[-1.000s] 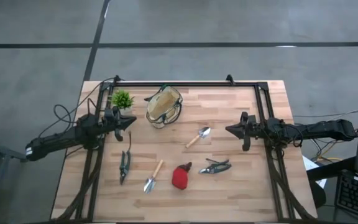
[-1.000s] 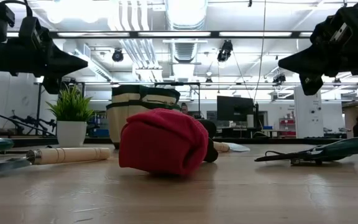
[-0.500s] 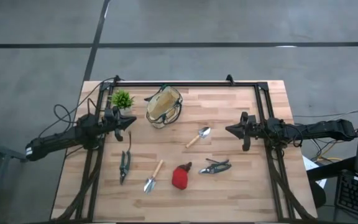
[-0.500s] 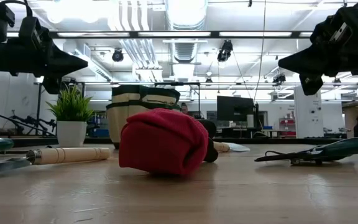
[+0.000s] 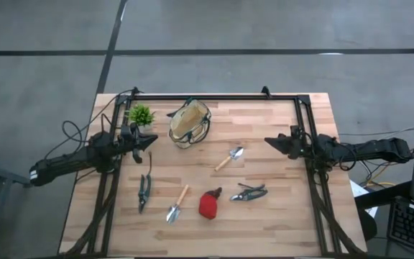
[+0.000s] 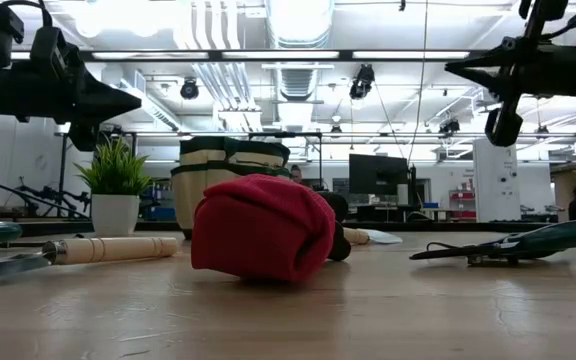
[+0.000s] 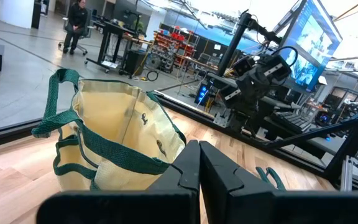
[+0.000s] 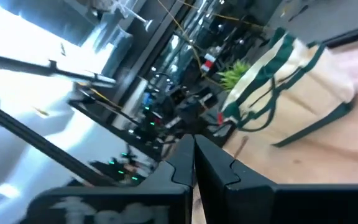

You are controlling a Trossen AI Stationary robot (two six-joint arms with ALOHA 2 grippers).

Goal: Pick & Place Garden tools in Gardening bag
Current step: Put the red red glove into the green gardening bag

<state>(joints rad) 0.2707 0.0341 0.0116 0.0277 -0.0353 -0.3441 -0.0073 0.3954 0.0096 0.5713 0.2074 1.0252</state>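
The beige gardening bag (image 5: 190, 122) with green trim stands on its base at the table's far middle, beside a small potted plant (image 5: 141, 115). The garden tools lie flat on the wood: one trowel (image 5: 229, 157) in the middle, another trowel (image 5: 177, 204) near the front, dark pruning shears (image 5: 144, 188) at the left, grey shears (image 5: 249, 193) at the right, and a red bulb-shaped item (image 5: 208, 205) between them. My left gripper (image 5: 152, 142) hovers shut at the left, level, pointing at the bag (image 7: 110, 143). My right gripper (image 5: 268, 139) hovers shut at the right, high above the table (image 6: 453, 70).
A black metal frame (image 5: 214, 96) runs along the far edge and down both sides of the table. Bare wood lies between the two grippers around the middle trowel. In the low view the red item (image 6: 263, 240) stands in front of the bag (image 6: 230, 170).
My right gripper has rolled about the line it points along and tipped its fingers slightly upward, staying shut above the table's right side. The left arm and all the tools have kept still.
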